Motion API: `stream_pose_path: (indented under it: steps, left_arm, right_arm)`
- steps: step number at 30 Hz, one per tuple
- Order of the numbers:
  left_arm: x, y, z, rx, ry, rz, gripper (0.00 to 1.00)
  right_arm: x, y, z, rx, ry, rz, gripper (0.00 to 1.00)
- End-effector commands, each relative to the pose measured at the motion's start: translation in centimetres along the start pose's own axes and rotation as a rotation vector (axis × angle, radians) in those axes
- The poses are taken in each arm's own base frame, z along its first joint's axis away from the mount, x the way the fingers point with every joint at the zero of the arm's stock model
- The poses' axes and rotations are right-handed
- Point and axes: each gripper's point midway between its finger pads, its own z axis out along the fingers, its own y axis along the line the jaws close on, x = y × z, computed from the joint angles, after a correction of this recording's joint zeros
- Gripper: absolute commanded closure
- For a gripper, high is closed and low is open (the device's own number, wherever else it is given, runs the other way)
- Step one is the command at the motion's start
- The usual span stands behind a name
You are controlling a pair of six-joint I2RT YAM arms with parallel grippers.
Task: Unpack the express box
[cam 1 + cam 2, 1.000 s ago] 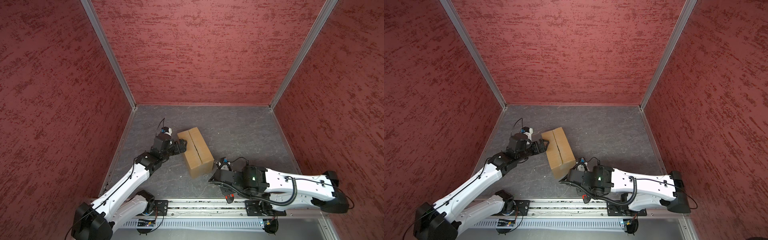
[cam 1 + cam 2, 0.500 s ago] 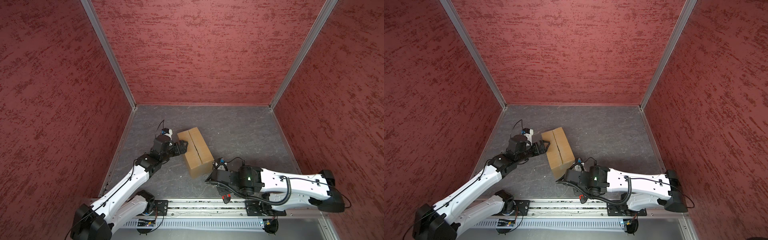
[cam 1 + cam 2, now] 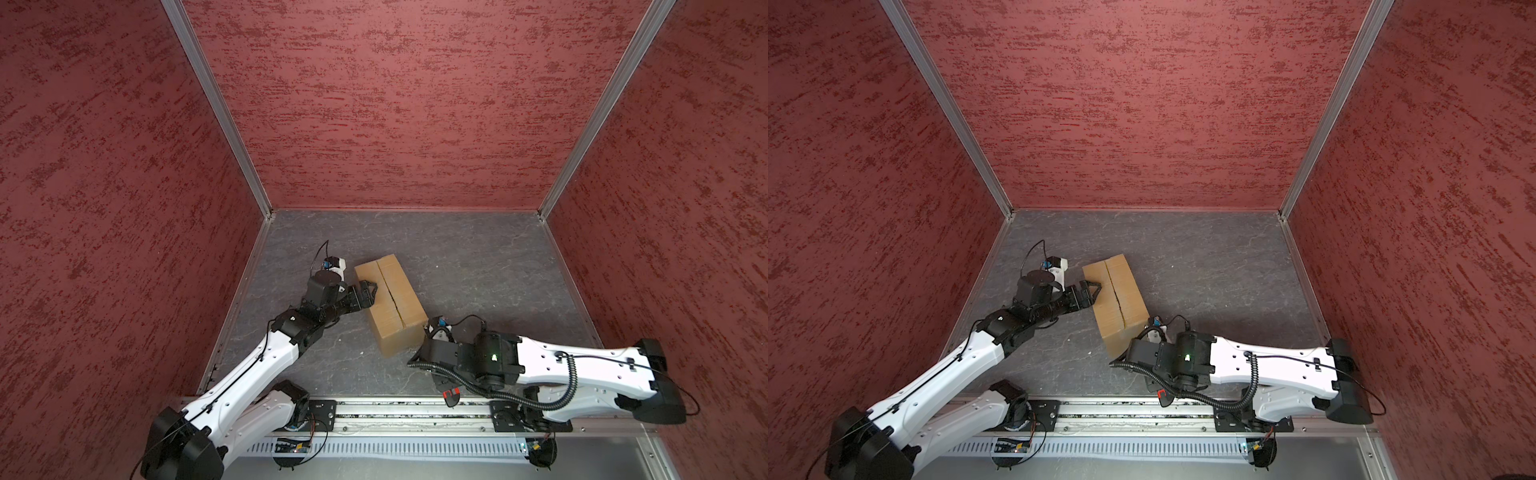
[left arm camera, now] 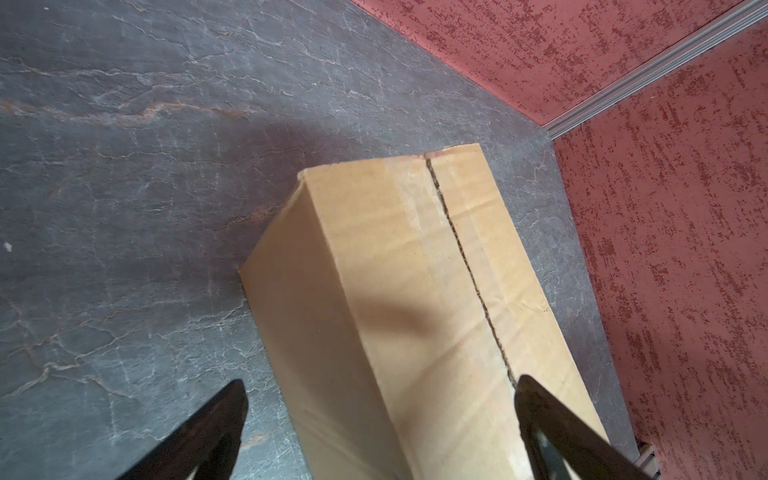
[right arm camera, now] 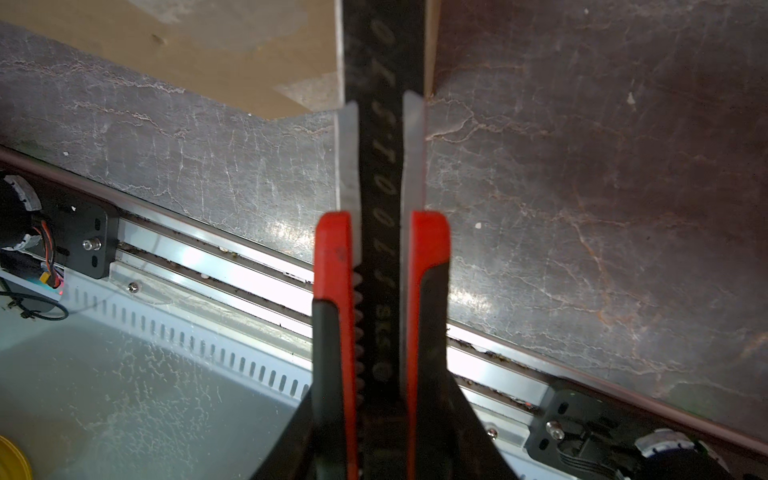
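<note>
Cardboard sits mid-scene in both top views: the express box [image 3: 390,303] lies flat and askew on the grey desk [image 3: 478,257], flaps down, with a dark ragged slit along its centre seam. The left gripper [image 3: 369,292] is at the long side of the box that faces its arm, spread wide. The right arm lies low just beside the box's near corner, its gripper hidden under the wrist. Only the red butt of a utility knife [image 3: 451,392] pokes out by the front rail [image 3: 395,409]. Beyond the box the desk runs broad to the red back wall [image 3: 395,104]. The left wrist view alone shows the left gripper's fingers [image 4: 224,415] straddling the box's upper long edge, one beside the side wall, one over the seam; contact I cannot tell. The right wrist view alone shows the right gripper [image 5: 380,395] pinching the knife's red-and-black handle. The knife's black slide and silver rails point at the box's near corner, where the tip leaves the picture.
</note>
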Motion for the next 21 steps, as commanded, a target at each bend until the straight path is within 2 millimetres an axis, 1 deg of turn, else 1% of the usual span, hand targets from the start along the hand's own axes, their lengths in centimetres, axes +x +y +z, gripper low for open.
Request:
stream_pose_path:
  steps: [1, 12, 21]
  left_arm:
    - [0.18, -0.32, 0.04, 0.024, 0.0, -0.002, 0.0]
    - [0.54, -0.21, 0.38, 0.029, 0.009, -0.006, 0.0]
    - [0.67, -0.13, 0.39, 0.032, 0.009, -0.009, 0.0]
  right_arm:
    - [-1.26, 0.77, -0.9, -0.028, -0.046, 0.022, 0.94]
    - [-1.79, 0.97, -1.18, -0.021, -0.051, 0.016, 0.94]
    - [-1.64, 1.02, -0.76, -0.012, -0.031, 0.007, 0.94]
